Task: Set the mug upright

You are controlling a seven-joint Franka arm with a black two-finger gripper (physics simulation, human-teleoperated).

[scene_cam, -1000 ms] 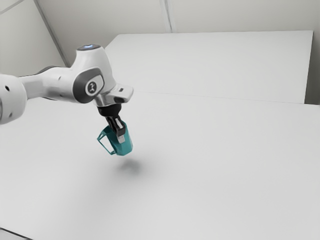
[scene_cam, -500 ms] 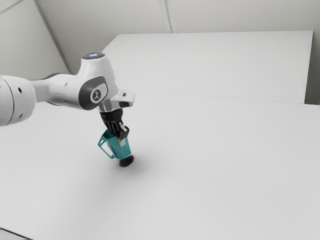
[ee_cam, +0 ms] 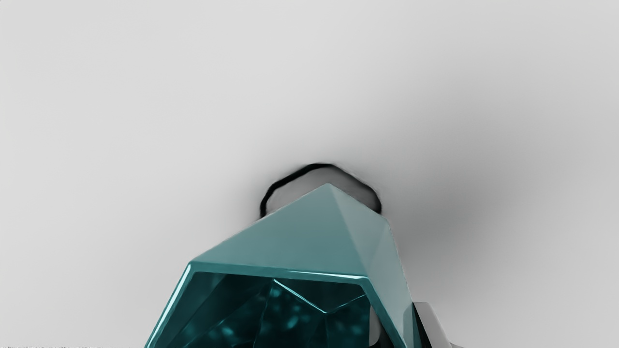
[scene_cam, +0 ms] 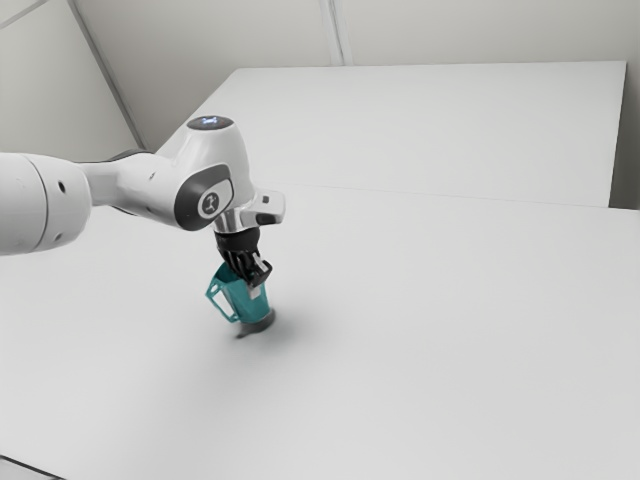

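The teal mug (scene_cam: pixel 239 295), held low over the table, leans slightly in the exterior view, opening upward and handle toward that view's left. My gripper (scene_cam: pixel 257 285) reaches down at its rim. In the wrist view, the faceted wall of the mug (ee_cam: pixel 295 237) and its open top appear; my gripper (ee_cam: pixel 402 326) pinches a side wall, one finger inside the mug and the other outside. The underside is hidden, and whether it touches the table cannot be told.
The white table (scene_cam: pixel 430 340) spreads around the mug. A dark patch (scene_cam: pixel 262 325) lies at the mug's base, seen as a dark-edged outline in the wrist view. Behind stands a large pale panel (scene_cam: pixel 430 125).
My gripper has come down and toward the exterior view's right, carrying the mug along. The dark patch, apart from the mug earlier, now meets its base in that view.
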